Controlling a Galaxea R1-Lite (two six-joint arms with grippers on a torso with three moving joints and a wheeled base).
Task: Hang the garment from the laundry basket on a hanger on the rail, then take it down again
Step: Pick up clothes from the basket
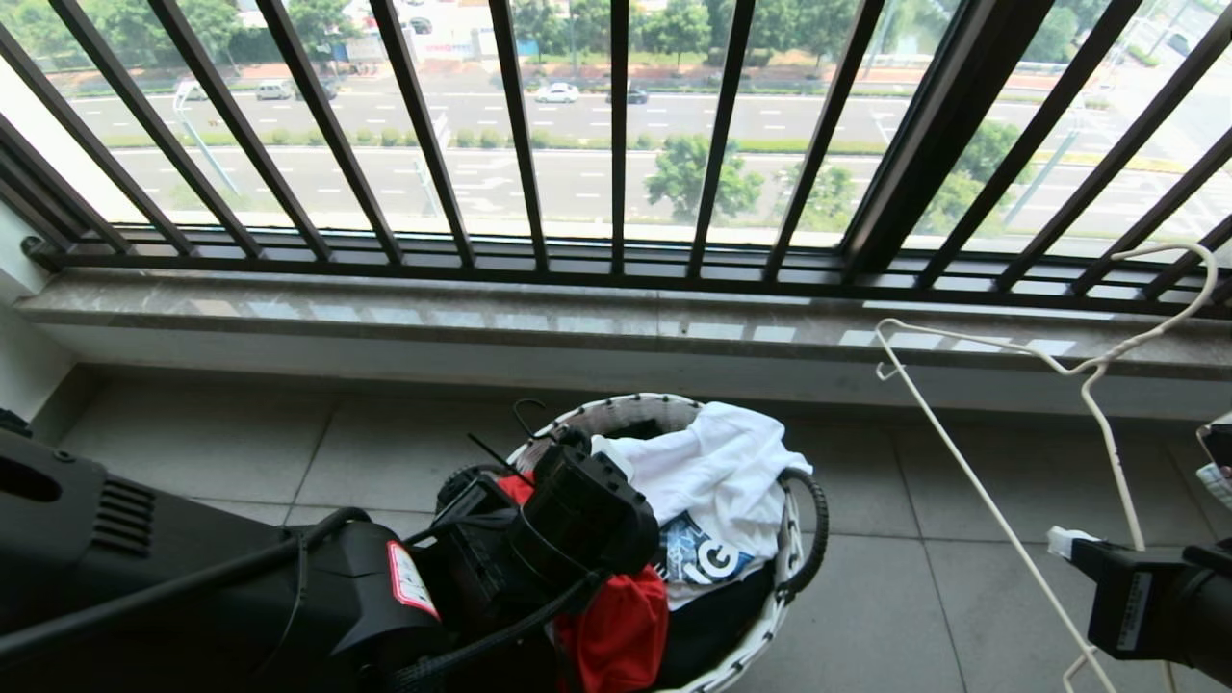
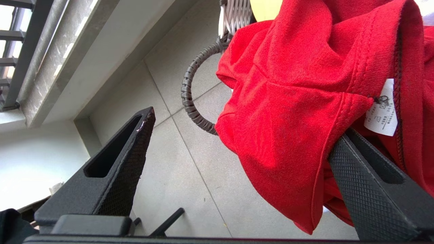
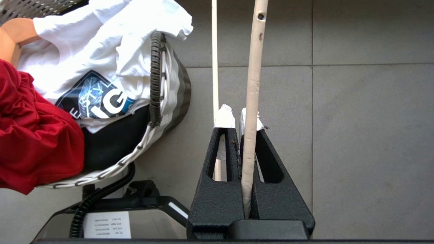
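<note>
Presently: my left gripper (image 2: 237, 149), fingers spread wide, brackets a fold of the garment (image 2: 305, 101) draped over the laundry basket (image 1: 784, 568) rim, placed, I judge, to pinch it. My right gripper (image 3: 237, 117), fingers pressed together, clamps the hanger (image 3: 252, 84) beside the basket, ready for dressing. Basket contents: red garment, white printed shirt (image 1: 717, 472), dark cloth.

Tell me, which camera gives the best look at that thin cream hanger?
The head view: the hanger shows its curved hook, twisted neck and shoulders. The right wrist view shows only two thin wires, one clamped in the right end effector. The left wrist view shows none of it.
</note>
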